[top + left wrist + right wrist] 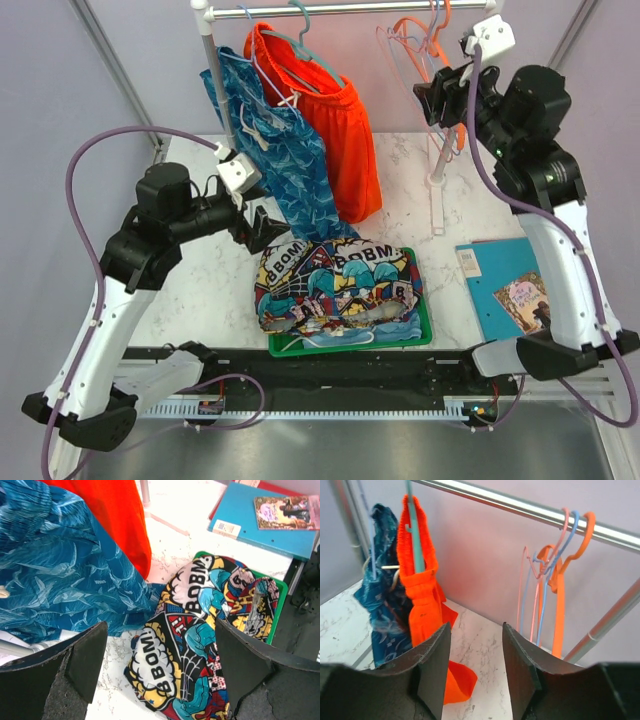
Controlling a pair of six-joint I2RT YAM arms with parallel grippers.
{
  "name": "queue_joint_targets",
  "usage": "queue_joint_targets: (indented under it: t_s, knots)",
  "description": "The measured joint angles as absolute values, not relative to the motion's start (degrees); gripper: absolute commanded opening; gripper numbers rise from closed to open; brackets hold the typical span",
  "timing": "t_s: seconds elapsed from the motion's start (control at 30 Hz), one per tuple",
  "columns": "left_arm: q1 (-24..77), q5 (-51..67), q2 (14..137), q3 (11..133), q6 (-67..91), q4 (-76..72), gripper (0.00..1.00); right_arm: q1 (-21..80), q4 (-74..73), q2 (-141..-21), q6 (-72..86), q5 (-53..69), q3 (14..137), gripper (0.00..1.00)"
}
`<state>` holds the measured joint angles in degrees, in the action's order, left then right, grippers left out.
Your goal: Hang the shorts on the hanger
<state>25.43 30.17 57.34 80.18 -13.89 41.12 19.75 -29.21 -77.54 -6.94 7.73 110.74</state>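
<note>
Now, we log:
Shorts [340,288]: bunched on tray [423,337].
Left gripper [160,625]: released, near shorts.
Right gripper [475,630]: released, near hanger [521,595].

We see left gripper [160,624] spread wide, comic-print shorts [200,630] framed between fingers, partly on green tray [281,605] at 3 o'clock. Blue patterned shorts [55,575] at 9, orange shorts [117,515] 12, folder [260,530] 2.

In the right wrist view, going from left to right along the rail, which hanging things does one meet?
From the left: blue patterned shorts → orange shorts → pale pink hanger → blue hanger → orange hanger.
</note>
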Motion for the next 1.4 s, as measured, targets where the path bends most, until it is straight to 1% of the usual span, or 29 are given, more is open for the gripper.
queue_joint_targets:
  t_s: [0.1,0.33,0.83,1.13,1.23,1.4]
  knots:
    - [24.6,30.4,55.7,79.4,-12.8,40.1,0.94,18.5,-29.3,-81.8,-4.7,6.3,112.9,0.52]
    - [23.6,30.4,52.8,77.8,-11.3,39.2,0.94,17.0,-29.9,-87.5,-0.1,6.0,113.0,0.52]
    - [23.6,30.6,53.0,77.4,-10.5,38.7,0.94,14.4,-29.3,-94.3,0.5,4.4,115.3,0.51]
    - [23.6,30.7,53.0,77.4,-10.5,38.4,0.95,14.3,-28.6,-96.4,-0.8,3.1,115.8,0.50]
    - [23.6,30.7,53.1,77.4,-10.5,38.3,0.95,14.2,-27.7,-96.7,-1.4,3.0,115.8,0.48]
    - [23.6,30.8,53.5,77.3,-10.5,37.8,0.95,14.2,-26.9,-97.3,-1.9,3.1,115.8,0.40]
